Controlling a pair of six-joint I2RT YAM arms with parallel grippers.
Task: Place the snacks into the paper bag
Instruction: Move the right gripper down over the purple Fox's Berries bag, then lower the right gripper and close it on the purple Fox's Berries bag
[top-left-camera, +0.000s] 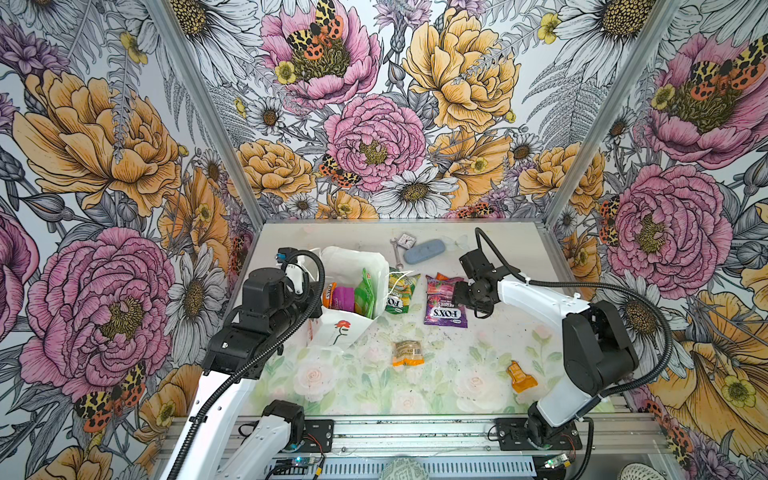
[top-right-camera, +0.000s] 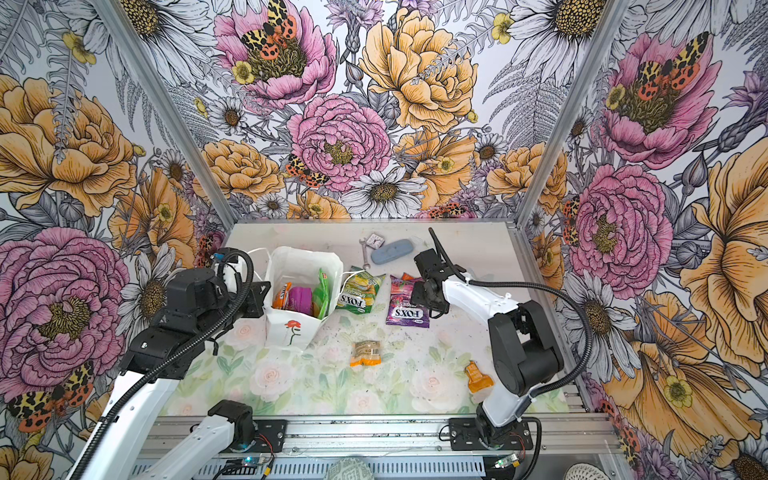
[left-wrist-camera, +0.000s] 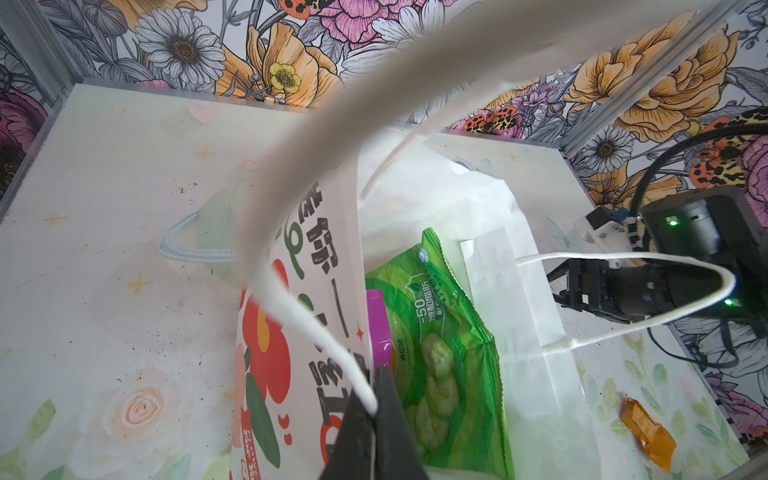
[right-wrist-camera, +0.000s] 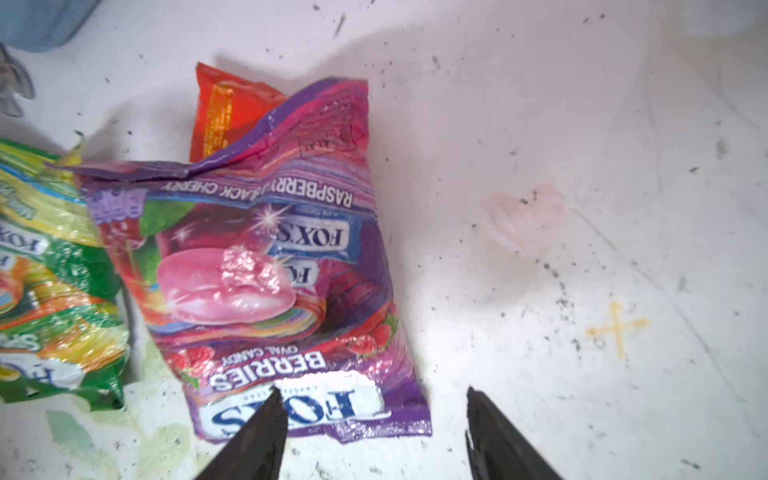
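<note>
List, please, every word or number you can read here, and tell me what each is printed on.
"FOX'S": purple candy bag.
"BERRIES": same bag.
"OVAL CANDY": same bag.
"RASPBERRY", "CHERRY": same bag.
"FOX'S": green candy bag.
"-50%": green chip bag in the paper bag.
Black characters on the paper bag's side: partly hidden, unreadable.
Orange packet mid-table: print too small.

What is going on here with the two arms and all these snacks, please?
The left gripper is shut on a cord handle of the paper bag. A green chip bag and other packets are already inside. The right gripper, open, hovers over the purple candy bag on the table. A green candy bag and two small packets also lie outside.
</note>
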